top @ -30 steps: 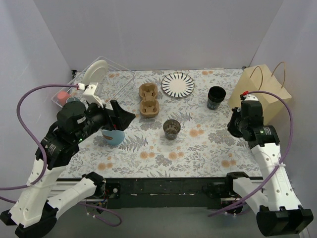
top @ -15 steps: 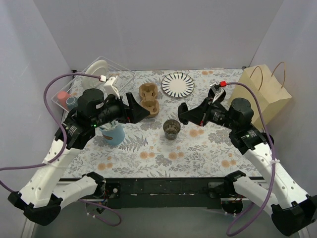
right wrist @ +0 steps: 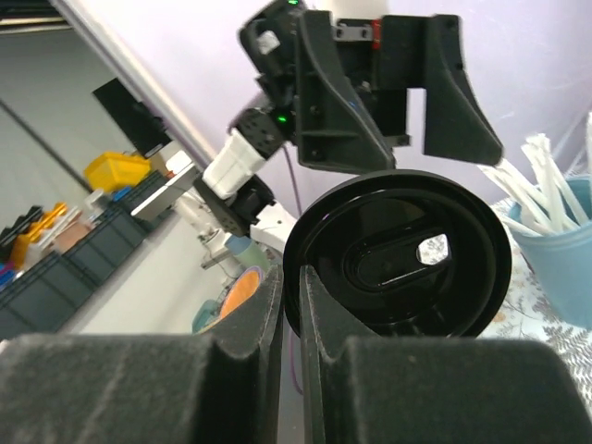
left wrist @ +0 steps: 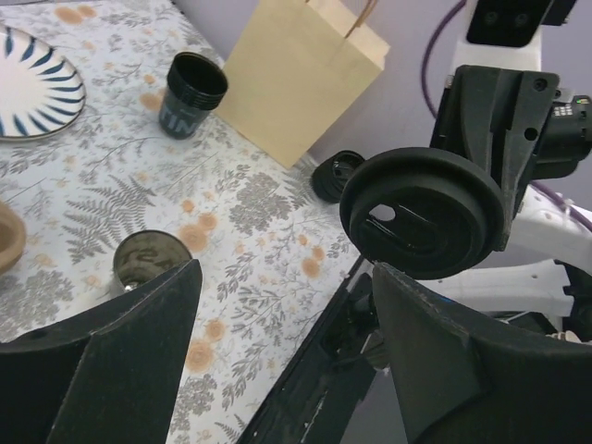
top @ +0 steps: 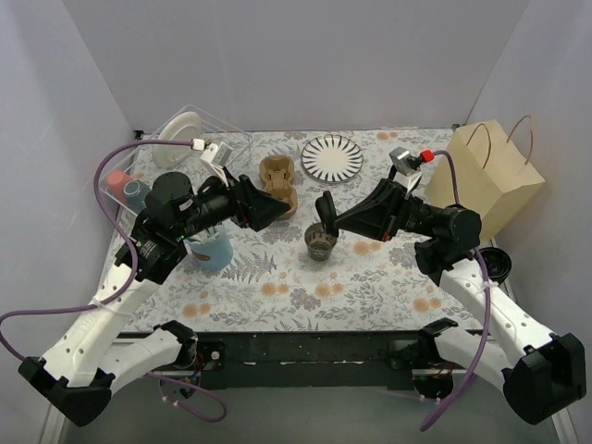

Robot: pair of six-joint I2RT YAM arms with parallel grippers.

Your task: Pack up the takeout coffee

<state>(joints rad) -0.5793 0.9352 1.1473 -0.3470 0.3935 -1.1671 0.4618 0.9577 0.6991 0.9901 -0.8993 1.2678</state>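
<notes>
Top view. The right hand (top: pixel 325 211) is clamped on a black lid (top: pixel 324 205), held on edge just far of an open cup (top: pixel 320 242). That cup stands upright mid-counter with nothing touching it. The left hand (top: pixel 277 211) is spread, holds nothing, and points at the lid from the left. It covers the near end of the cardboard carrier (top: pixel 277 176). A light-blue cup (top: pixel 213 252) stands under the left arm. A striped plate (top: pixel 332 157) lies at the far side, a clear bin (top: pixel 199 129) at the far left and a paper bag (top: pixel 487 176) at the far right. A loose lid (top: pixel 497 266) lies at the right edge of the counter (top: pixel 277 296), partly behind the right forearm.

Left wrist view. The left hand (left wrist: pixel 282 277) shows wide-set jaws with the black lid (left wrist: pixel 425 213) just beyond them, face on. The open cup (left wrist: pixel 148 262) stands below to the left. A second dark cup (left wrist: pixel 191 92) stands beside the paper bag (left wrist: pixel 296 74); whether it is lidded cannot be told. The loose lid (left wrist: pixel 335 176) lies by the bag's near corner.

Right wrist view. The right hand (right wrist: pixel 291 287) pinches the rim of the black lid (right wrist: pixel 398 254). The left hand (right wrist: pixel 388 120) stands beyond it. The light-blue cup (right wrist: pixel 560 259), at the right edge, holds white sticks.
</notes>
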